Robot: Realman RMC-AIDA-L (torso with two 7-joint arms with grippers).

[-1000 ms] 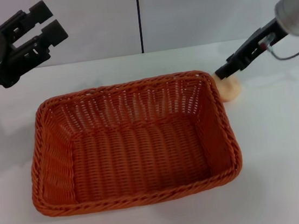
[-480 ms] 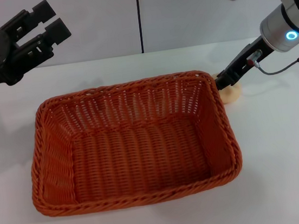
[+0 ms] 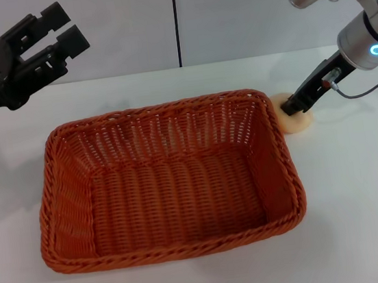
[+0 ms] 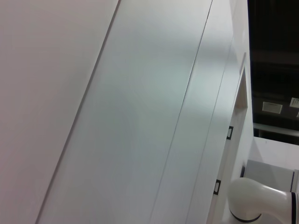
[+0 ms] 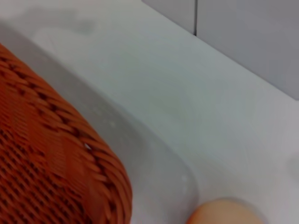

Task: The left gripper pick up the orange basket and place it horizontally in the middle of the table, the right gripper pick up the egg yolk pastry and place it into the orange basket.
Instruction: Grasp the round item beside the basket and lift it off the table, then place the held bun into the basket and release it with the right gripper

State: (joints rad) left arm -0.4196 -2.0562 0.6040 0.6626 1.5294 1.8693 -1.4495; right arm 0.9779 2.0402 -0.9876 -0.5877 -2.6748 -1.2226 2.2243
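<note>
The orange basket (image 3: 157, 109) lies lengthwise across the middle of the white table (image 3: 360, 182), open side up and empty. The egg yolk pastry (image 3: 300, 121) rests on the table just outside the basket's far right corner. My right gripper (image 3: 288, 108), slim and black under the blue ring light, has its tip down on the pastry's top. In the right wrist view the basket's corner (image 5: 70, 154) and the pastry's edge (image 5: 224, 213) show close together. My left gripper (image 3: 63, 27) hangs open above the table's far left, away from the basket.
A grey panelled wall (image 3: 228, 12) runs behind the table. The left wrist view shows wall panels (image 4: 117, 116), a white robot part (image 4: 259, 200) and a dark ceiling. Bare table lies to the right of the basket and in front of it.
The right gripper's tip has come down and slightly right onto the pastry, which now sits a little farther from the basket's corner. The left arm has hardly moved.
</note>
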